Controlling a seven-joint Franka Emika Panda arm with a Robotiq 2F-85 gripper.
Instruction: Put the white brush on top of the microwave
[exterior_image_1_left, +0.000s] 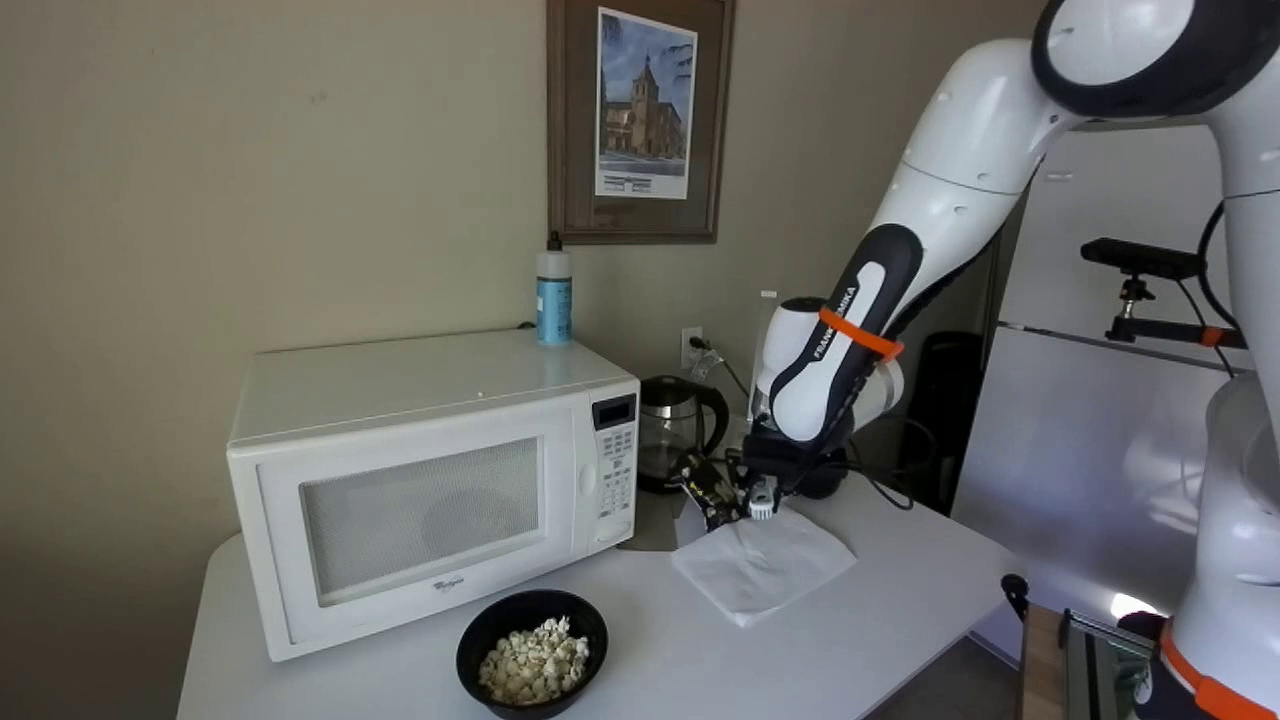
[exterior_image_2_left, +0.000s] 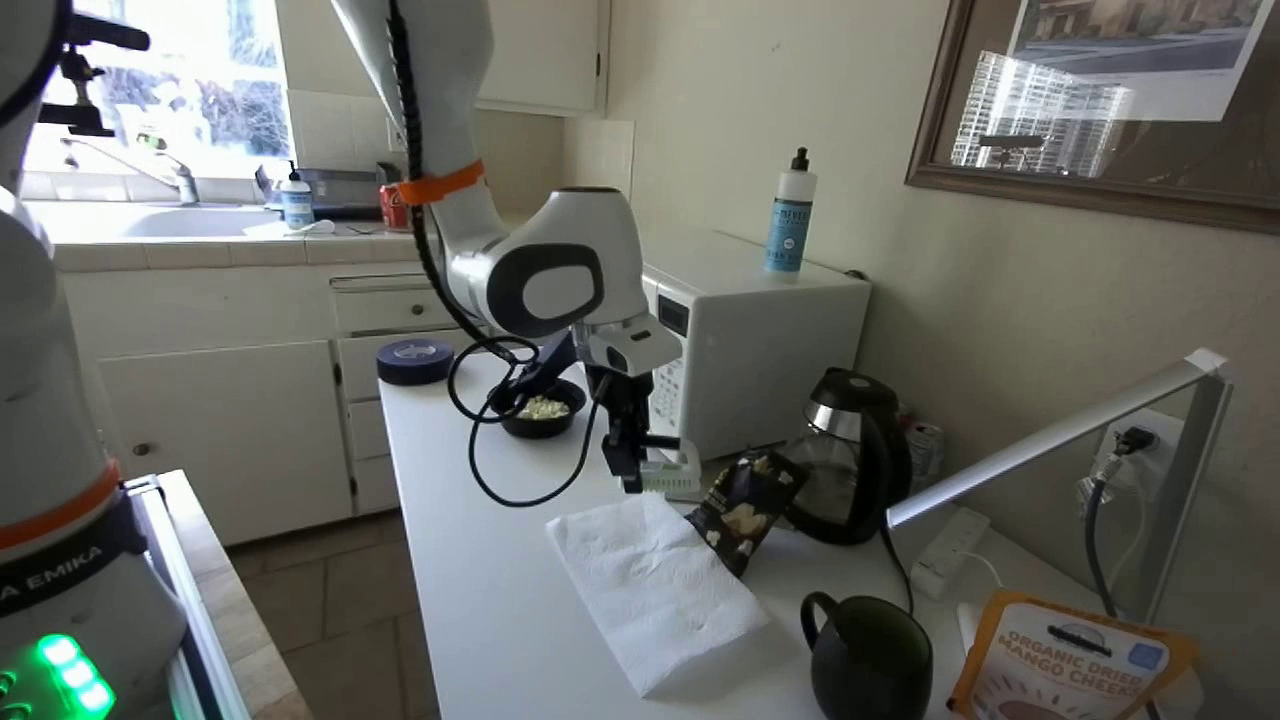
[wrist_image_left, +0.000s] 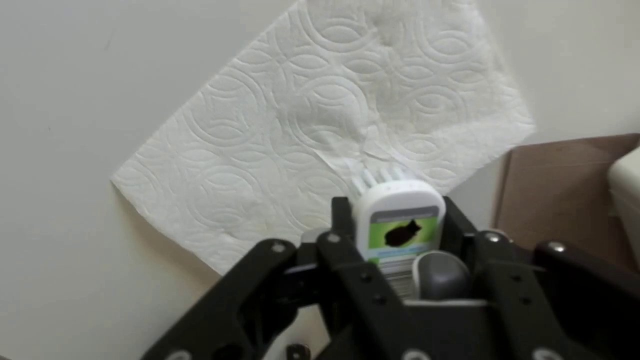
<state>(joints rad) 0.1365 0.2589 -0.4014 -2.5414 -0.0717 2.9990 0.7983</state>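
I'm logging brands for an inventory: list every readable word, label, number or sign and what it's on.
"ORGANIC DRIED MANGO CHEEKS": orange pouch
"FRAN" and "EMIKA": robot arm, orange band between
"A EMIKA": robot base, cut off at the picture edge
"Whirlpool", tiny: microwave
Too small or blurred: print on the white brush, blue bottle, black packet, keypad, framed picture, everything else.

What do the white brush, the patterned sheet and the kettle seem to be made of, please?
The white brush: probably plastic, smooth, with an evenly rounded edge.
The patterned sheet: likely paper towel, matte, with embossed circles and creases.
The kettle: apparently clear glass, maybe plastic, being see-through; its shiny band could be steel, its dark handle plastic.
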